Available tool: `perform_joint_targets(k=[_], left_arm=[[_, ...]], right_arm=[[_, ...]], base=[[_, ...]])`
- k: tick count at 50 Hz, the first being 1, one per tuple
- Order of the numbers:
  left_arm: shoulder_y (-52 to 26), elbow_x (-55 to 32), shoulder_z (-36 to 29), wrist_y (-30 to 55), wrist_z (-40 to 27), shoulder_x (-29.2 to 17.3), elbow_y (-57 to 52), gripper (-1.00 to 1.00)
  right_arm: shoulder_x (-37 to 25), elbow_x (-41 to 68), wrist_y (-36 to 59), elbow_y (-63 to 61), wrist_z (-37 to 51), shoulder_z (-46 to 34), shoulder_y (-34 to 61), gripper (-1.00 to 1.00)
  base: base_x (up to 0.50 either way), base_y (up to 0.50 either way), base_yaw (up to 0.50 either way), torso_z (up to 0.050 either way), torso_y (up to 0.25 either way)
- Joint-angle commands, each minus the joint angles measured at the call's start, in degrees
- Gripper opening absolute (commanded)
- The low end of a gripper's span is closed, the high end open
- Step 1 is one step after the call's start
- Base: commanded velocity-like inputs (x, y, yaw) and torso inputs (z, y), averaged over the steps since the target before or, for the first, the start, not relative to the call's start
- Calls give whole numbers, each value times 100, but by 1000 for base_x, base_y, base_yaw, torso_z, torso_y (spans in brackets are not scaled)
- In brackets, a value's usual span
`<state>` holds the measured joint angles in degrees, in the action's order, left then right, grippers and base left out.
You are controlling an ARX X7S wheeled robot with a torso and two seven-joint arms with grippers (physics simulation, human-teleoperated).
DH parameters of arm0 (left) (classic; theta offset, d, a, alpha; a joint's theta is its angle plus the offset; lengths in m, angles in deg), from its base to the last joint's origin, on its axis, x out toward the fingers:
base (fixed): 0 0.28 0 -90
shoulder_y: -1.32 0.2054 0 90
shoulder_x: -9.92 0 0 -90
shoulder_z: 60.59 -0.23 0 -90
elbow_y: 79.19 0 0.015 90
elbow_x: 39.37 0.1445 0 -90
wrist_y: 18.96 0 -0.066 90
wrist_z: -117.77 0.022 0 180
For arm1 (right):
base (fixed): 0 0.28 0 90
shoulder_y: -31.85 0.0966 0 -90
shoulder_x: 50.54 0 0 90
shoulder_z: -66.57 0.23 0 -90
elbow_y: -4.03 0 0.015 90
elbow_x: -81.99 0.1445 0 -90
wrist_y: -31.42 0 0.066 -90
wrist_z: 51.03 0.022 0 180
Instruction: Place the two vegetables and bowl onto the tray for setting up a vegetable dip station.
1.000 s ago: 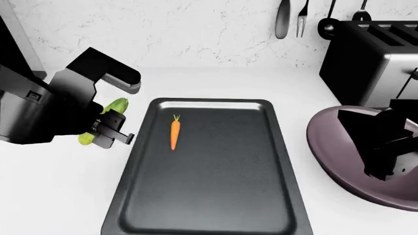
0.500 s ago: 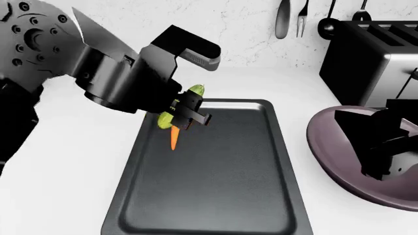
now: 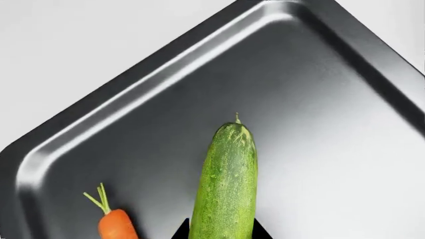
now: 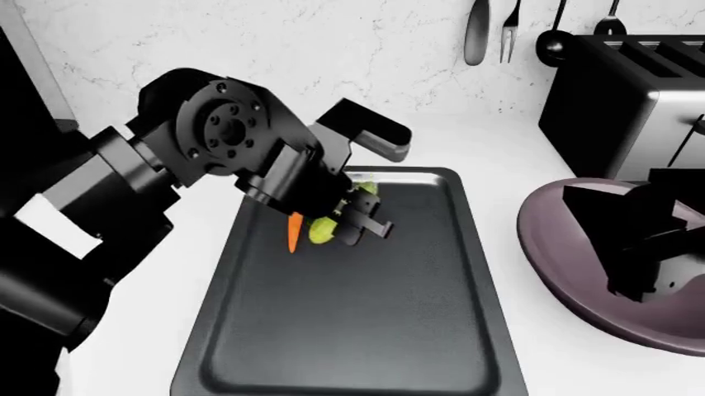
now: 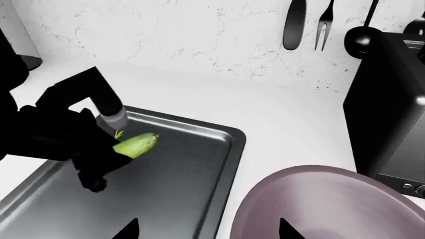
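Dark grey tray (image 4: 385, 330) lies flat on the white worktop (image 4: 132, 330), long side running away from the robot toward the marbled wall.

Inside the tray: one carrot (image 4: 293, 233), small, orange, green top pointing to the tray's far rim, resting on the tray floor near its far left corner. Left wrist view shows the carrot (image 3: 117, 224) lying just beside the cucumber, not touching it.

Left claw (image 4: 350, 216) hangs over the far part of the tray, closed around the cucumber (image 4: 336, 219). Cucumber (image 3: 226, 184) sticks out past the claw tips, stem end aimed toward the tray's far right corner. Whether it touches the tray floor cannot be told.

Mauve bowl (image 4: 573, 272) sits on the worktop just right of the tray, outside it, near the toaster (image 4: 617, 107). Nothing visible inside the bowl (image 5: 319, 204) except the right claw (image 4: 650, 247), a dark mass over the bowl's right part. Its tips show only at the edge of the right wrist view; open or closed cannot be told.

Utensils (image 4: 507, 33) hang on the wall behind the tray.
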<state>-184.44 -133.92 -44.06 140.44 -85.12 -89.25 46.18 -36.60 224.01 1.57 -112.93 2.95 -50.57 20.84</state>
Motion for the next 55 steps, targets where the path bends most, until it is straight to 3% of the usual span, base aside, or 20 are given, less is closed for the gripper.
perform_joint_targets(k=[1,9,10,23,36,46,55], left_arm=[[25,248,-101,-139,312,116,117,-100],[-28,335,-98,-251,411,53,-34,-100],[-57,269,-56,-223,338,39,-62,100],[-281,-171,259,-98,-159,-302,-497,100],[-1042,-2503,938,302,-2510,-1620,-2250,100],[-1627,-3456,1258,-28,-3438,-2268,-3257,100],[-2295,-4107,1487,-308,-4156,-2723,-4037,100]], right_arm=[[-28,-63,-20,-8,-81,37,-77,100],[-155,-51,-105,-84,-164,96,-188,100],[-143,-40,-107,-80,-152,92,-178,100],[-149,20,-137,-103,-114,105,-161,100],[-189,353,58,-135,183,87,182,100],[-104,926,279,-98,738,-60,772,100],[-206,992,296,-146,731,-12,805,100]], base=[[0,0,0,0,0],[0,0,0,0,0],[0,0,0,0,0],[0,0,0,0,0],[0,0,0,0,0],[0,0,0,0,0],[0,0,0,0,0]])
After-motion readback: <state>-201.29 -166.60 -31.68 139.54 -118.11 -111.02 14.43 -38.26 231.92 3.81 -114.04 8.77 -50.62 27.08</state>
